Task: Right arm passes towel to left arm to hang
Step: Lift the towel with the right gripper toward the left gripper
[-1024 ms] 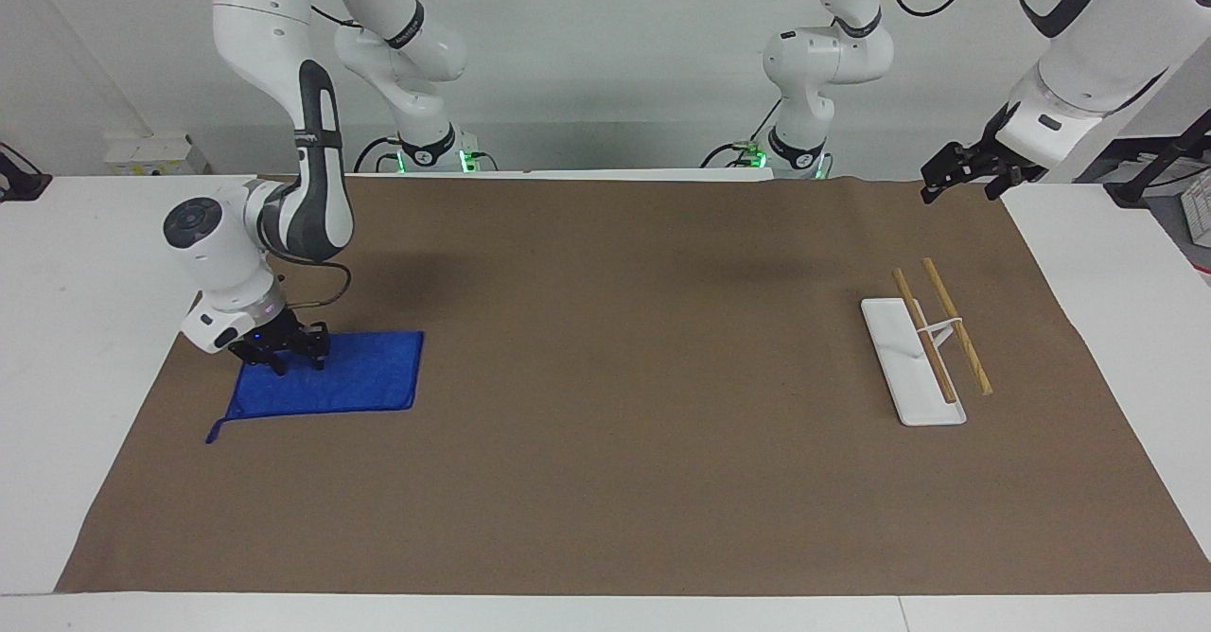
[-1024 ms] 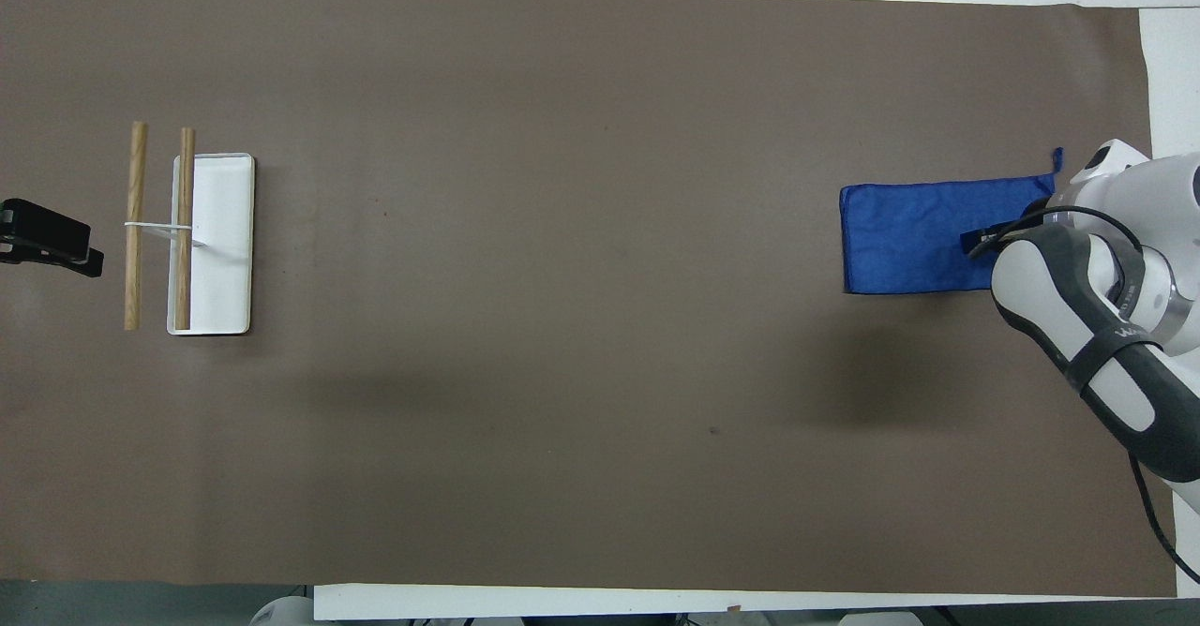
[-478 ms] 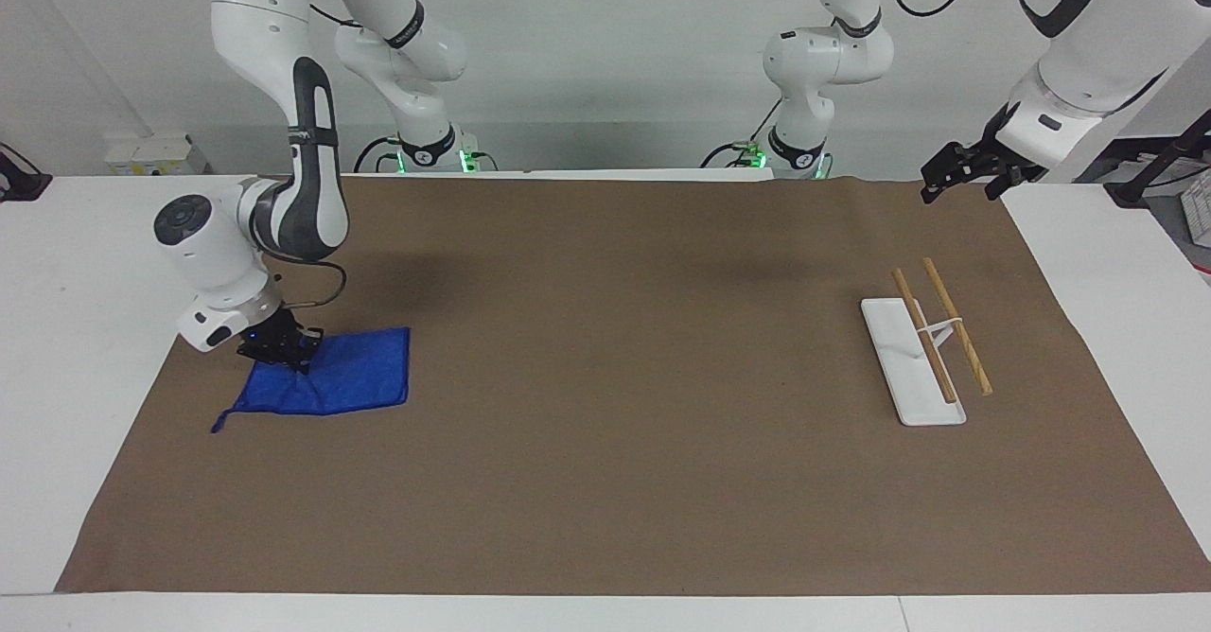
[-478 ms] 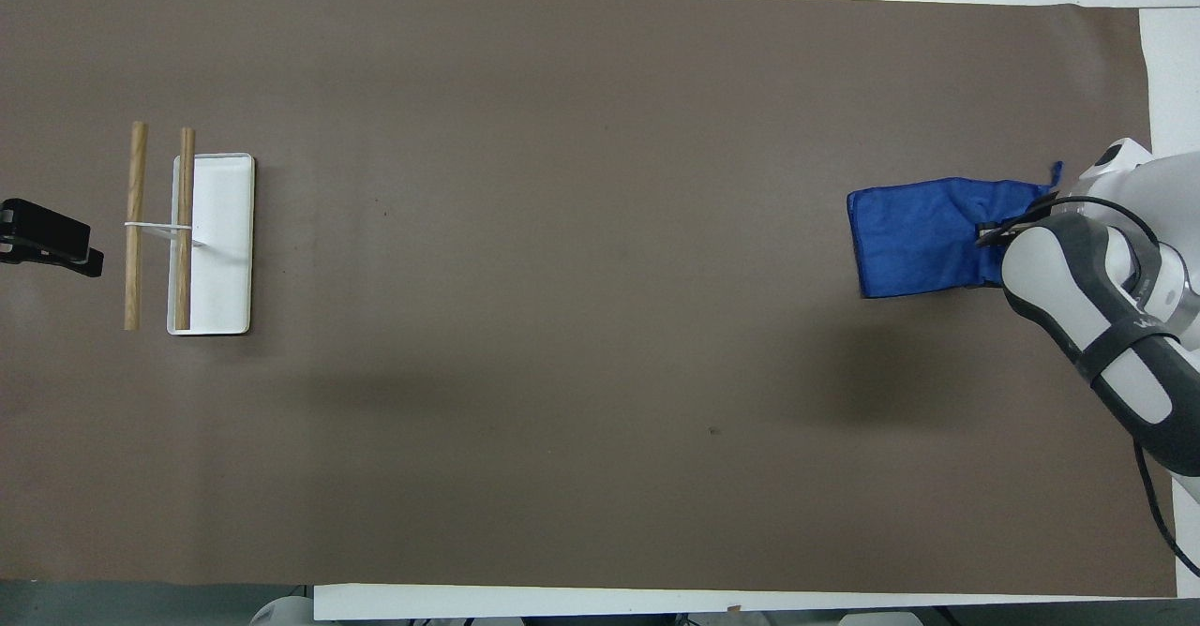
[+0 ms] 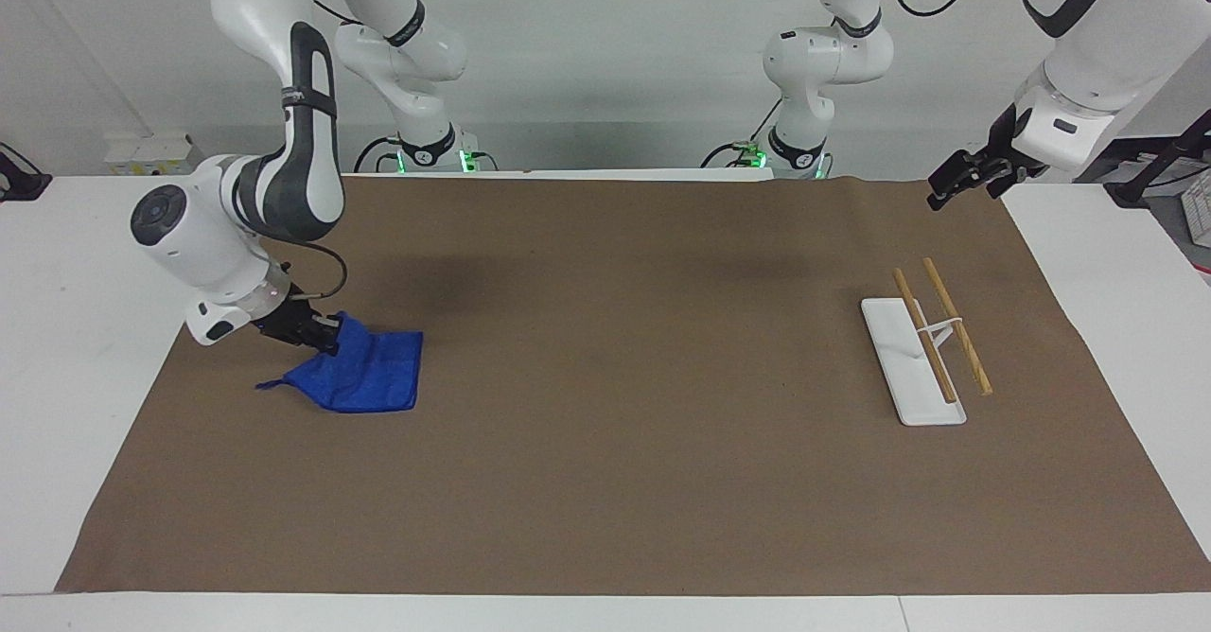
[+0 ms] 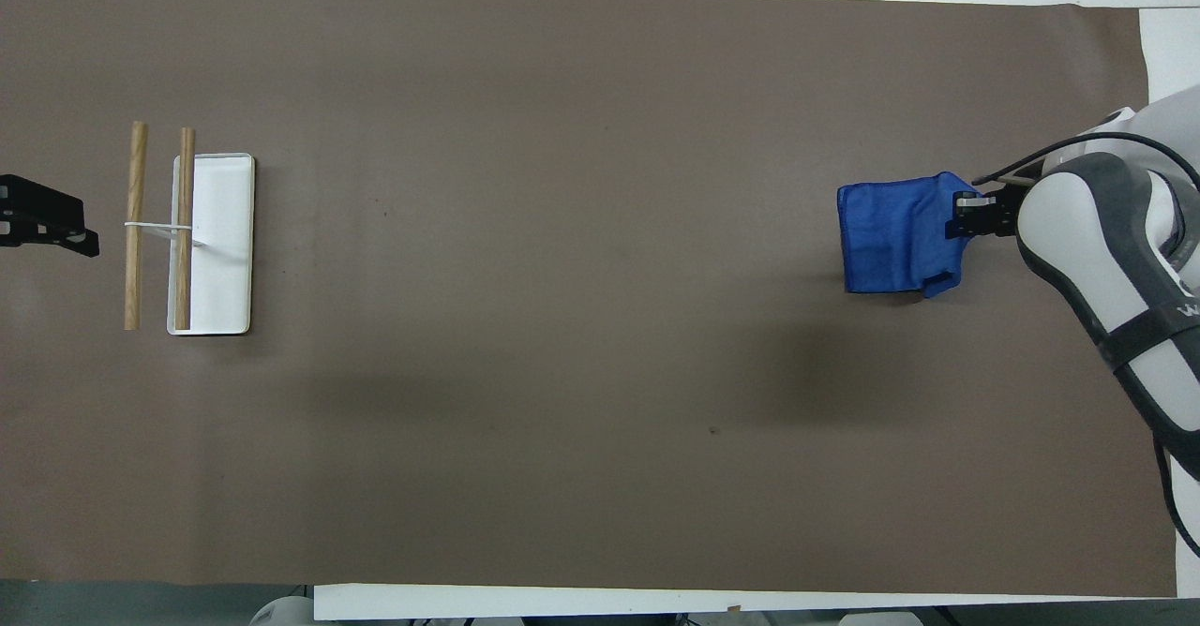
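My right gripper (image 5: 322, 335) sits at the left of the facing view, about mid-height, and at the right edge of the overhead view (image 6: 970, 216). My fingers there are closed on one edge of the towel (image 5: 364, 375), pinching the blue cloth so that this edge is lifted off the brown mat (image 5: 605, 481). The remainder of the towel (image 6: 895, 237) droops away from my fingers and lies crumpled on the mat, with its thin loop tail sticking out at the lower left of the cloth in the facing view. The towel lies toward the right arm's end of the table (image 5: 76, 424), over the mat's left part in the facing view.

My right arm (image 5: 274, 121) bends down to it from the upper left of the facing view.

At the right of the facing view stands a white rack (image 5: 913, 362) with two wooden rods (image 5: 956, 324) held above its flat base; in the overhead view it is at the left (image 6: 214, 244), well apart from the towel.

My left gripper (image 5: 960, 183) hangs in the air in the upper right of the facing view, over the mat's corner near its edge, and shows at the left edge of the overhead view (image 6: 42, 228). It is open. It holds nothing and my left arm (image 5: 1088, 64) is starting to move.
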Robot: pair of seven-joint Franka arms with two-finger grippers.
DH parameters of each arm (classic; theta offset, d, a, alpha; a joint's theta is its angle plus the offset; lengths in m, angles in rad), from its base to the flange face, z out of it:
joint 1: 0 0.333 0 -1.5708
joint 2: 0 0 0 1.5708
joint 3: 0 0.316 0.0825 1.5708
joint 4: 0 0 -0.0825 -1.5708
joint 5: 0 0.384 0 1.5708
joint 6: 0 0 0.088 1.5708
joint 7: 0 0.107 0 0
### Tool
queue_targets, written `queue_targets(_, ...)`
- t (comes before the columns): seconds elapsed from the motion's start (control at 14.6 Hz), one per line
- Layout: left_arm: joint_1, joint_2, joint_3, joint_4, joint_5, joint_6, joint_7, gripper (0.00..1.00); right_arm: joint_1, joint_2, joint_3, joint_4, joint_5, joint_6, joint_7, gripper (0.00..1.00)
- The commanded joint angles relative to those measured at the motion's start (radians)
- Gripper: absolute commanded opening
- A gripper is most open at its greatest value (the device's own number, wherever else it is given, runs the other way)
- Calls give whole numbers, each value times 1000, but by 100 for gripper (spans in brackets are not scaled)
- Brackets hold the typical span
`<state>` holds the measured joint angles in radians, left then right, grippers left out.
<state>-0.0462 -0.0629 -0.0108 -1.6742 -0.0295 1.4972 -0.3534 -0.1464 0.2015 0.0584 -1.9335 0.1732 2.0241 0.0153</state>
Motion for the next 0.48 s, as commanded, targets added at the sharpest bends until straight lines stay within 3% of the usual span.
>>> queue_targets(0.0,-7,-37,3,-87,-99,109,-282,100,13,-25,87,72,11,-118,261,0)
queue_targets(0.14,-12,-52,0,-134,-163,197,-483,100,16,-25,194,135,11,-195,502,0)
queue_targets(0.41,-73,-87,-9,-242,-285,389,-819,100,16,-19,407,232,55,-197,933,0)
